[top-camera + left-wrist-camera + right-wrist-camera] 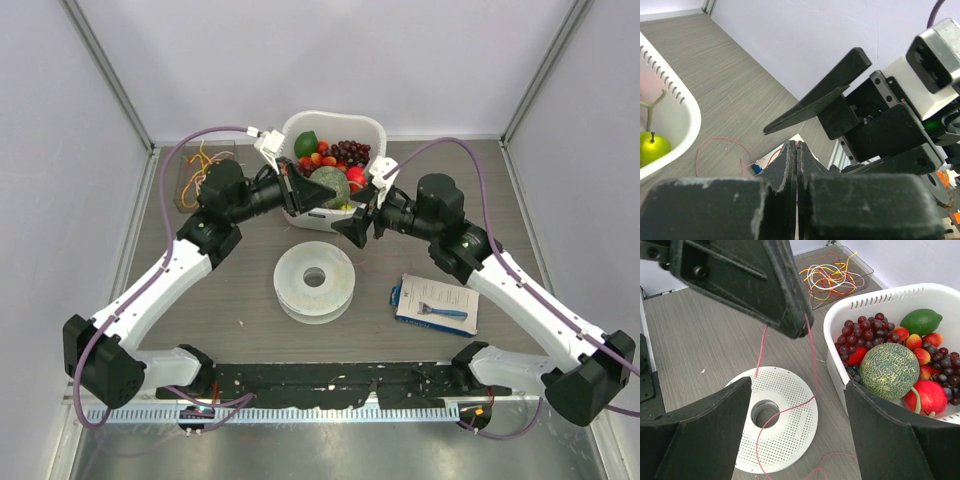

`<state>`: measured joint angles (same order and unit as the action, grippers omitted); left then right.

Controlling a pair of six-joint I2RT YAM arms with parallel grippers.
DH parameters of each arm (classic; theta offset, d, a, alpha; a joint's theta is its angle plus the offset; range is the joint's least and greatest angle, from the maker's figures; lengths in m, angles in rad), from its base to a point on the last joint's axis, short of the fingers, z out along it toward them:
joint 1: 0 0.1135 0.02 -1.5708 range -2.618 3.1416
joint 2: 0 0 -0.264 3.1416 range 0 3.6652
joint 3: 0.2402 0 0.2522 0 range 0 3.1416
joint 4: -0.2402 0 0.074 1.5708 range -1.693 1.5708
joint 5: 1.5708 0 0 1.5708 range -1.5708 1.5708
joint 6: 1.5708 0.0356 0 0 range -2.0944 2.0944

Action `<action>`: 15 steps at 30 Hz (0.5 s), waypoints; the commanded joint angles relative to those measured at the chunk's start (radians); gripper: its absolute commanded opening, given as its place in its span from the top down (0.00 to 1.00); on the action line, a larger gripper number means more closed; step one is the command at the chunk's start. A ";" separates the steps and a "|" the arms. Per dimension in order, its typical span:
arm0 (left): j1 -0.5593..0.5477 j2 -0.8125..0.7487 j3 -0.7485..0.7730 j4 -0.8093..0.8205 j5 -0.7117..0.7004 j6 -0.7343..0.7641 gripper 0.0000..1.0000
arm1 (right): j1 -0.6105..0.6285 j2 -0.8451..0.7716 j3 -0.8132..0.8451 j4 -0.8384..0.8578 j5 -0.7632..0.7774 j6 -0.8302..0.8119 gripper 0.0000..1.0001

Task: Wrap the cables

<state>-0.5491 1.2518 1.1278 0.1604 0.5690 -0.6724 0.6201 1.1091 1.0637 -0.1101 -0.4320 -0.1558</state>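
Hanging from the left tool point(799, 329), clamped on it, a red cable point(813, 357) is draped across the white spool point(790, 440). The right tool point(797, 385) is held spread.

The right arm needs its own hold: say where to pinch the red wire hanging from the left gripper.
Pinch the red wire just below the shut left gripper, where it hangs free above the white spool. Bring the open right gripper in level, fingers either side.

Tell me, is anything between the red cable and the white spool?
Nothing visible. The red cable hangs from the shut jaws of the left gripper and already lies across the white spool; the fruit basket stands beside, not between.
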 commanded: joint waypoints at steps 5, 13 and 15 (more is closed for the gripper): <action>-0.021 -0.014 0.032 0.011 -0.011 0.008 1.00 | 0.010 0.066 0.081 0.142 -0.004 0.018 0.20; -0.023 -0.006 0.036 0.005 -0.043 0.004 1.00 | 0.018 0.087 0.067 0.187 -0.024 -0.011 0.53; -0.023 -0.008 0.041 0.005 -0.047 0.004 1.00 | 0.018 0.087 0.059 0.194 -0.027 -0.022 0.63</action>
<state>-0.5674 1.2518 1.1278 0.1535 0.5430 -0.6731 0.6331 1.1946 1.0946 0.0025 -0.4381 -0.1577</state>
